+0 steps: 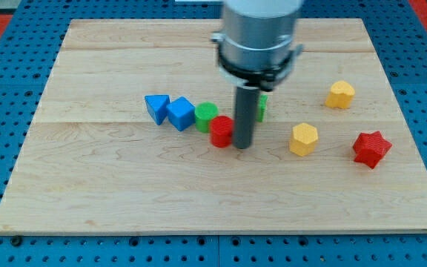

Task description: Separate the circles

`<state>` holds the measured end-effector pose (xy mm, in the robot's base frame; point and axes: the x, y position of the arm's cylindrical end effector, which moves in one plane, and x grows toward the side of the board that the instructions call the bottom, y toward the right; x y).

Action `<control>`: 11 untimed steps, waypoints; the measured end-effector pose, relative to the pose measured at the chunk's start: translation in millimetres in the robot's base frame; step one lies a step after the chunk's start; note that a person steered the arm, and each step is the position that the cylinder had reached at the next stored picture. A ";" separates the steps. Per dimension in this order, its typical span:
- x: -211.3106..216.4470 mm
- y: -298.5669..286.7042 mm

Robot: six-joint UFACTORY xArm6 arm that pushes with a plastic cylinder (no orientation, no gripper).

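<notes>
desk (87, 193): light wooden board on a blue pegboard base, carries all blocks; near half bare.
blue triangle block (156, 107): far left of the row, touching the blue cube; not part of the task, looks like it just got bunched in.
blue cube (180, 113): between the triangle and the green circle, touching both or nearly.
green circle (206, 113): task thing, left of centre, pressed against the red circle on its near-right side. Pair not yet apart.
red circle (222, 131): task thing, slightly nearer than the green one, right edge against my tip.
my tip (242, 145): dark rod end on the desk, just right of the red circle, touching it or a hair off; placed there probably to shove red away from green, though from this side a push would drive it into green.
claw: none on this rig, only a rod; open/closed state can't be told.
green block (262, 108): behind the rod, mostly hidden, shape unclear.
yellow hexagon block (303, 139): right of the tip, well apart.
far yellow block (340, 94): far right, alone.
red star block (371, 148): rightmost, near side.
</notes>
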<state>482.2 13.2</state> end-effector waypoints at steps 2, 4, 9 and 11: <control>-26.1 -91.2; -43.3 -42.8; -37.6 12.7; 74.6 135.3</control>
